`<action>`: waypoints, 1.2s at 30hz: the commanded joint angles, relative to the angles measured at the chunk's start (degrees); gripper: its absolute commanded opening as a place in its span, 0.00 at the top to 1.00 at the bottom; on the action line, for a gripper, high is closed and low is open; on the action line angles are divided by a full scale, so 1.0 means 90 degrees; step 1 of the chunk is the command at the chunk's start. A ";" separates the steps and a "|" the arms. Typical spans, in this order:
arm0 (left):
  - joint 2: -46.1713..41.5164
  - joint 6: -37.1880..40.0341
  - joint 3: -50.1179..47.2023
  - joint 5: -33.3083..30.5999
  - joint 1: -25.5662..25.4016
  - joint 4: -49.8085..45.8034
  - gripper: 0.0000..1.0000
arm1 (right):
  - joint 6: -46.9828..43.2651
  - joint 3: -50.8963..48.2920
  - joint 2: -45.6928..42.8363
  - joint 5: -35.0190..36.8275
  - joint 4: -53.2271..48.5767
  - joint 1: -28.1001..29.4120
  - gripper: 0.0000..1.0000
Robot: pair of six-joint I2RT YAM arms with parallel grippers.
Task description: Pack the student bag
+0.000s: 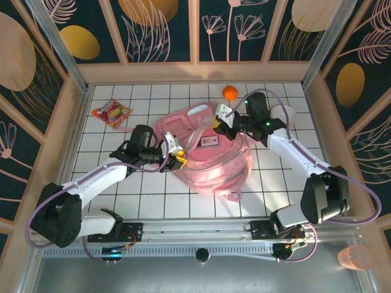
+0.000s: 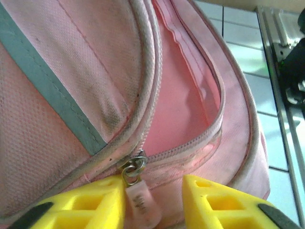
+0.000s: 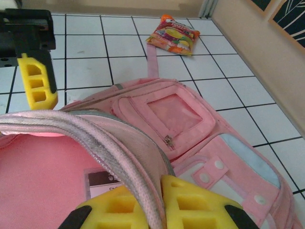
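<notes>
Centring the zipper tab [image 2: 139,204] between the parted jaws of our left gripper [image 2: 153,191] should come first, then a firm pinch. Our right gripper [image 3: 150,191], pressed together on the rim of the bag [image 1: 214,165], holds it up; the bag lies mid-way across the table [image 1: 153,101].

On my white tiled table [image 1: 153,198], a bright snack packet [image 1: 112,113] lies flat at ten o'clock from the middle, near the left wall. A small orange ball [image 1: 230,93] sits at one o'clock, close to the back wall, well apart from the packet.
</notes>
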 commanded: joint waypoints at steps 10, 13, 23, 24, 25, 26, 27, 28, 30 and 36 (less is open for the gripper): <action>-0.0575 -0.1167 -0.0307 -0.1408 -0.0089 0.0698 1.00 | 0.1209 -0.0013 -0.0185 0.0765 0.1491 0.0190 1.00; -0.0618 -0.1522 -0.0204 -0.2430 -0.0094 0.0793 1.00 | 0.1593 -0.0095 -0.0152 0.1244 0.2039 0.0261 1.00; -0.0279 -0.1259 -0.0056 -0.3167 -0.0061 0.0014 1.00 | 0.3030 -0.0117 -0.1017 0.0824 0.0035 0.0387 0.51; -0.0299 -0.1180 -0.0108 -0.3161 -0.0060 -0.0028 1.00 | 0.3552 -0.0244 -0.1212 0.0969 -0.0091 0.0473 0.48; -0.0318 -0.1115 -0.0136 -0.3156 -0.0066 -0.0075 1.00 | 0.4062 -0.0349 -0.1364 0.1126 -0.0188 0.0575 0.47; -0.0336 -0.1041 -0.0174 -0.3144 -0.0063 -0.0141 1.00 | 0.4765 -0.0439 -0.1510 0.1340 -0.0277 0.0707 0.47; -0.0349 -0.0963 -0.0192 -0.3147 -0.0065 -0.0203 1.00 | 0.5438 -0.0540 -0.1661 0.1489 -0.0370 0.0837 0.47; -0.0367 -0.0913 -0.0199 -0.3153 -0.0067 -0.0253 1.00 | 0.6155 -0.0588 -0.1776 0.1583 -0.0473 0.0925 0.47; -0.0395 -0.0874 -0.0224 -0.3198 -0.0069 -0.0299 1.00 | 0.7679 -0.0716 -0.2067 0.1983 -0.0615 0.1288 0.49; -0.0350 -0.0918 -0.0247 -0.3127 -0.0064 -0.0195 1.00 | 1.2141 -0.1667 -0.2749 0.2919 0.0090 0.2099 0.51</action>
